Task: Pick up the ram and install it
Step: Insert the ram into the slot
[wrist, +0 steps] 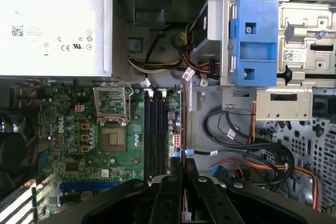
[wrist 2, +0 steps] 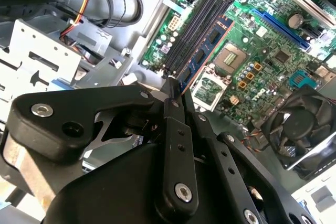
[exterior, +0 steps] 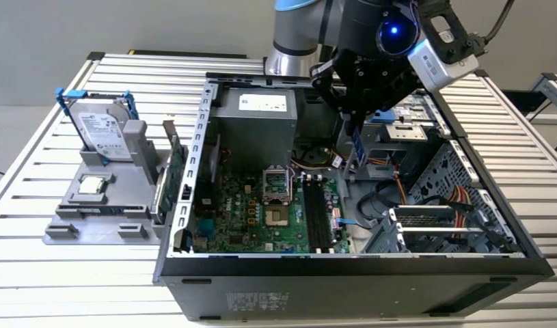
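Fingers [wrist 2: 173, 124] pressed together on the ram [wrist 2: 206, 51], pinching one end. The stick runs out from the tips of the gripper [wrist 2: 175, 89], blue-edged with dark chips. In the exterior view the ram [exterior: 356, 147] hangs upright under the gripper [exterior: 355, 128], inside the open case [exterior: 351, 280] and above the motherboard [exterior: 251, 212]. In the first wrist view the ram [wrist: 182, 124] is edge-on, a thin line just beside the black slots [wrist: 155, 129], on the side away from the CPU socket [wrist: 113, 129]. It is not seated in a slot; can't tell if it touches the board. Power supply [wrist: 52, 30] and blue bracket [wrist: 254, 43] sit at the far end of the case. Fan [wrist 2: 296, 124] is near the socket. Outside the case, on the tabletop [exterior: 41, 273], a grey stand [exterior: 100, 212] carries a hard drive [exterior: 105, 133] and a processor [exterior: 93, 183].
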`<state>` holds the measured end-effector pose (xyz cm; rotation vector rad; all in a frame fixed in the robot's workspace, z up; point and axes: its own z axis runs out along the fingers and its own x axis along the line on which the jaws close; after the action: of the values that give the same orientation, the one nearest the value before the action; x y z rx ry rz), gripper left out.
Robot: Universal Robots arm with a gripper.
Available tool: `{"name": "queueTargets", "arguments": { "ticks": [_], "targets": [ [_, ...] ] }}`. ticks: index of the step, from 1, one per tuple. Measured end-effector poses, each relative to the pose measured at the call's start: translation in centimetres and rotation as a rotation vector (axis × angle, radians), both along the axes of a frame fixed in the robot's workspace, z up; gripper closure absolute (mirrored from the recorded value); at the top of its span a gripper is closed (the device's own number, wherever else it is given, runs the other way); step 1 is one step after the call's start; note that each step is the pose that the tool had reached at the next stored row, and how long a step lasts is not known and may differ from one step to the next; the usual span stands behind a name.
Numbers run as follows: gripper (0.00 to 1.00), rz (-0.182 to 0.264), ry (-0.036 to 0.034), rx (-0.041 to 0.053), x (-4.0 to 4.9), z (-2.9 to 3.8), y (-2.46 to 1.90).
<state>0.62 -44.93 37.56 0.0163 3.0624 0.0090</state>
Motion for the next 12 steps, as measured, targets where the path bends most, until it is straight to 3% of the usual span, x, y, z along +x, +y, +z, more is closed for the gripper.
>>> {"name": "queueTargets", "arguments": {
  "ticks": [12],
  "targets": [
    [1.00,0.000,0.0104,-0.0057,0.00,-0.31,0.00]
  ]
}}
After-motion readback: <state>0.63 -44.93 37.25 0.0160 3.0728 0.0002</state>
